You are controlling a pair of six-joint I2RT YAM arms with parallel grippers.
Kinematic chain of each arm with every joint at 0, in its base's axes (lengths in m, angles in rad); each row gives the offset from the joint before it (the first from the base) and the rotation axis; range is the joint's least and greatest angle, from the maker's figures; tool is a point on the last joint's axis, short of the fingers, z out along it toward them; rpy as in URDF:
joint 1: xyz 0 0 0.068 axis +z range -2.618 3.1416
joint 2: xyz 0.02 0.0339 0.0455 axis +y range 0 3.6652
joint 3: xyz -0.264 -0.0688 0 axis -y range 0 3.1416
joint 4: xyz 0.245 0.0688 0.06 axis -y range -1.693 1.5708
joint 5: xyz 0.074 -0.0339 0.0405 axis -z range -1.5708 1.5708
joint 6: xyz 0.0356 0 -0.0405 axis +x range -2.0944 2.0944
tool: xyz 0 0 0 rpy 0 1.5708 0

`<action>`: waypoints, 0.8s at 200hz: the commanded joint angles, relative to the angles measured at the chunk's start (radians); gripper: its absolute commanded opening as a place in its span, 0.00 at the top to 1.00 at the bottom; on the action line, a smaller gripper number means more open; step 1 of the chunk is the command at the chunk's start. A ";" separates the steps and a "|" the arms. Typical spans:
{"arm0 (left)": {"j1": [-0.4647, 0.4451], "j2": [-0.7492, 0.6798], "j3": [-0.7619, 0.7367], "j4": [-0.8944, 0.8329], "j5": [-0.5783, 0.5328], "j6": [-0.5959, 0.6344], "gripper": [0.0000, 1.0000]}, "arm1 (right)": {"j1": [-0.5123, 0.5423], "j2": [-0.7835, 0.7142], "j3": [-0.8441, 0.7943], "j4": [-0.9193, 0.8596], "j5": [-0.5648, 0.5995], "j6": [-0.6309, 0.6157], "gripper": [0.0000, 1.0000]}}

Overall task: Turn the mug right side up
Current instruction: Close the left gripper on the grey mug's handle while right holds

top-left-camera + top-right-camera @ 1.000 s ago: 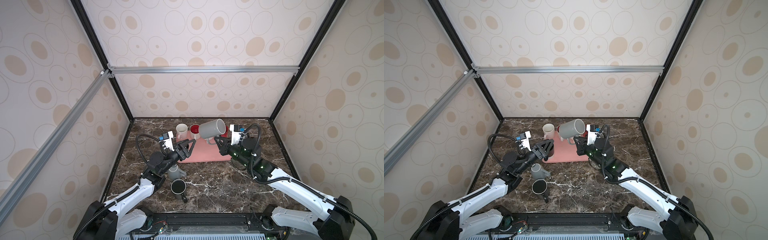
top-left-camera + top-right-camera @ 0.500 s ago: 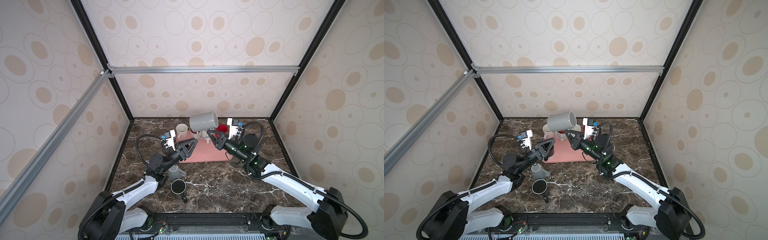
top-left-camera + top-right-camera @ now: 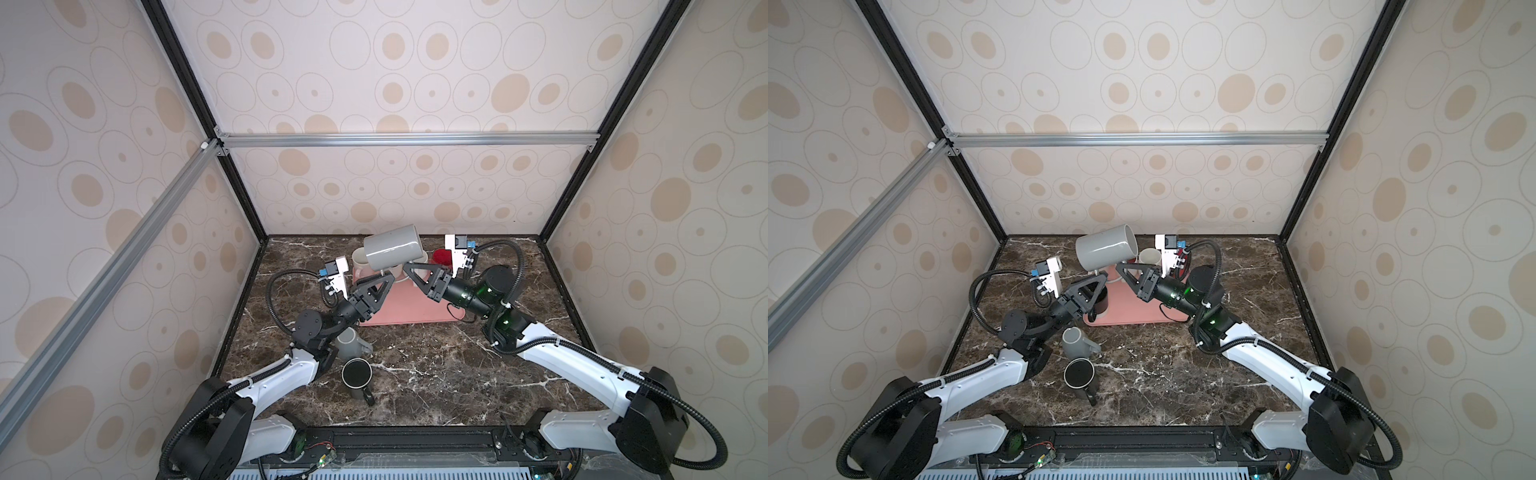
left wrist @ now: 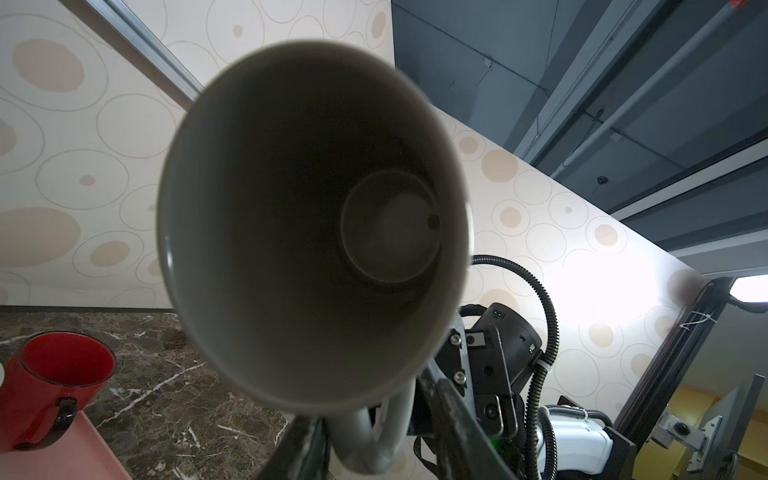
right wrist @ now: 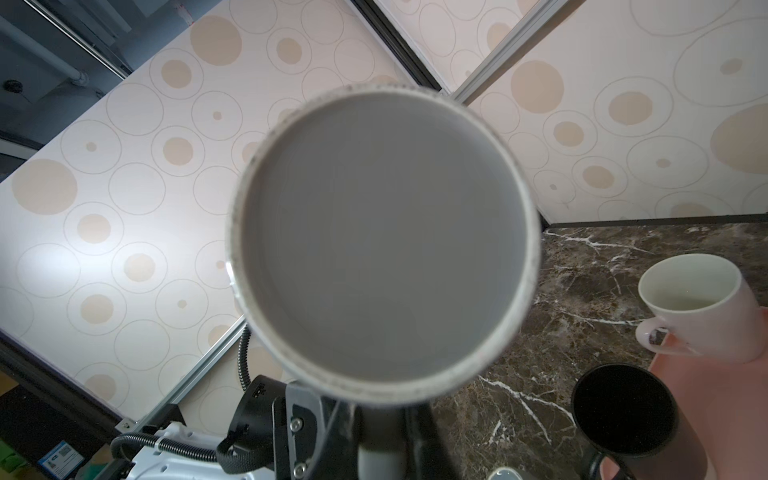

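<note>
1. Noted a black mug point(image 3: 356, 372) standing nearest on the worktop point(image 3: 436, 365), with a smaller grey mug point(image 3: 348, 340) just behind it.
2. Found the left tool point(image 3: 384, 277) drawn in from wide apart a second earlier to sit close about the handle point(image 4: 357, 444); could not tell whether pressing on it yet.
3. Found the right tool point(image 3: 409, 268) clamped on that same handle, as before.
4. Saw the big grey mug point(image 3: 392, 252) raised higher and swung leftward above the pink mat point(image 3: 411, 309), aloft on its side, mouth toward the left wrist camera, base toward the right.
5. Judged this a handover midway: half turned, not yet upright or set down.
6. Passed a cream mug point(image 5: 702, 307) and a red mug point(image 4: 58, 374) farther back.
7. Read no brand or writing anywhere; left a blue sticker point(image 5: 62, 457) unread, too small.
</note>
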 commanded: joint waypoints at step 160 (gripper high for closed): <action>-0.012 -0.135 0.120 -0.402 -0.088 0.184 1.00 | 0.011 -0.120 -0.061 -0.072 0.080 -0.066 0.61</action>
